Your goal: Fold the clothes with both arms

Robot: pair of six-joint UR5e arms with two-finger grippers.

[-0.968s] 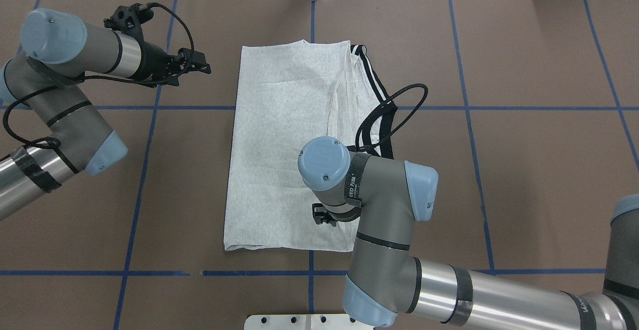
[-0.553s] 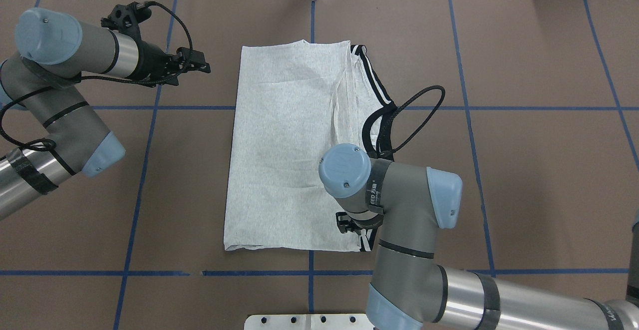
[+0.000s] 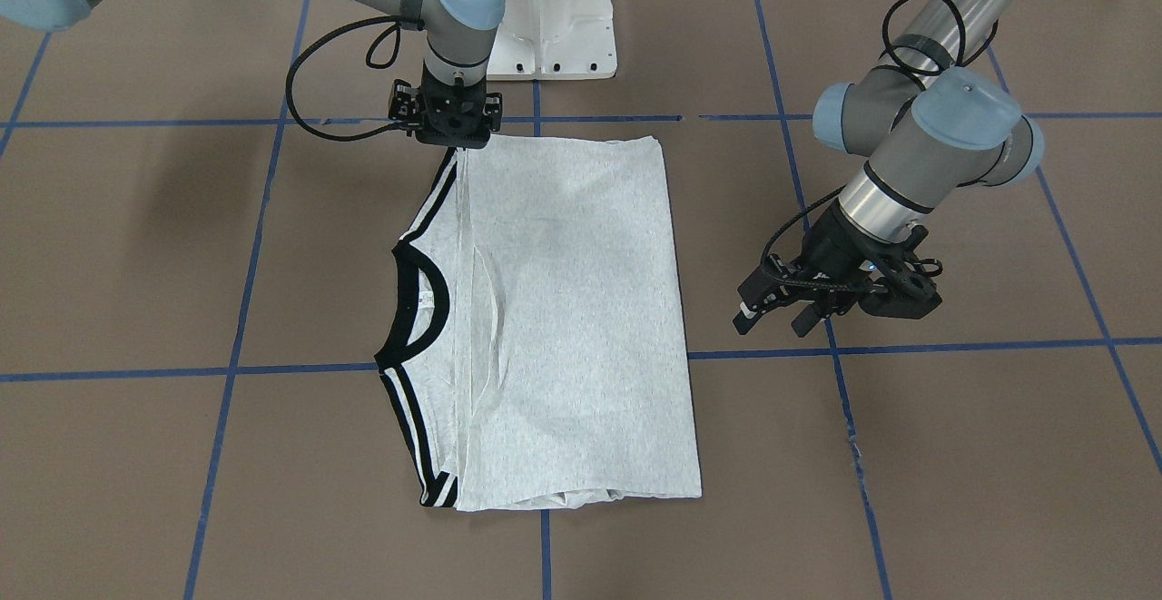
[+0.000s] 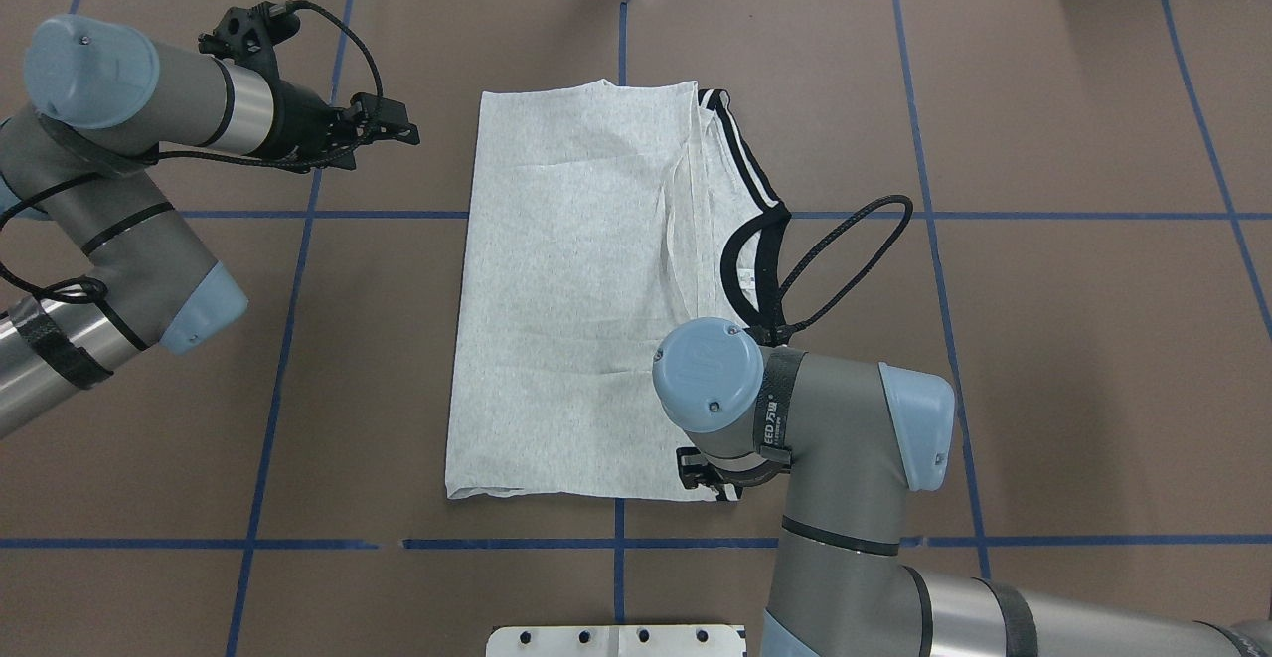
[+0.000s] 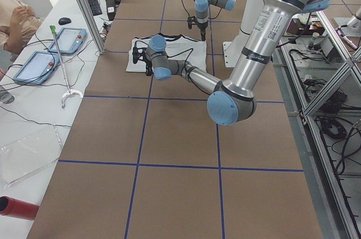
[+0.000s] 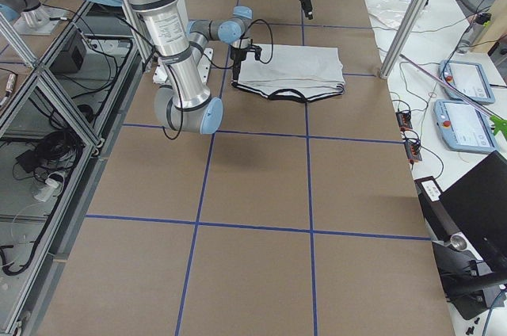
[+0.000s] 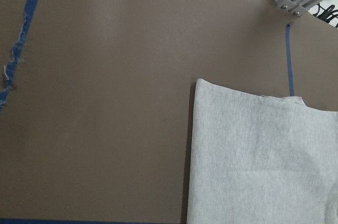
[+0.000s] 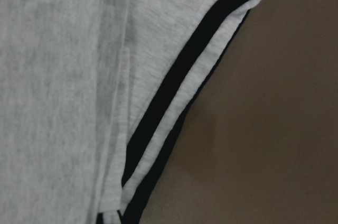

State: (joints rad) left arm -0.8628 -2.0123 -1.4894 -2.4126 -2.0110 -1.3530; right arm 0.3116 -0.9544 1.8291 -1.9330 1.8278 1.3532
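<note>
A: What sits nearest the robot?

B: The right arm (image 4: 845, 418) bends in over the near right corner of the T-shirt (image 4: 566, 289), its wrist pointing straight down. Its end effector (image 3: 446, 137) is right at that corner, by the near striped sleeve cuff (image 8: 177, 94). The wrist camera sees that cuff close up, black and grey bands against the brown.

A: Is it clamped on the cloth?

B: I cannot tell. No view shows the fingertips clearly, so whether they are parted or closed stays unknown.

A: And the shirt itself?

B: It lies flat in the middle of the tabletop (image 4: 1043, 339), folded into a long rectangle that runs away from the robot, plain grey side up. The near hem stops just short of a blue tape line (image 4: 348, 543). Another line passes under the shirt farther on. Along the robot's right edge the black collar (image 4: 730, 264) and the far cuff (image 4: 743, 162) stick out from under the folded panel.

A: Farther still?

B: The left arm (image 4: 189, 105) is off the shirt's far left corner. Its end effector (image 3: 772, 320) hovers over bare tabletop, near the shirt but apart from it — fingers spread, nothing between them. Its wrist camera shows that far corner of the shirt and the brown surface.
</note>
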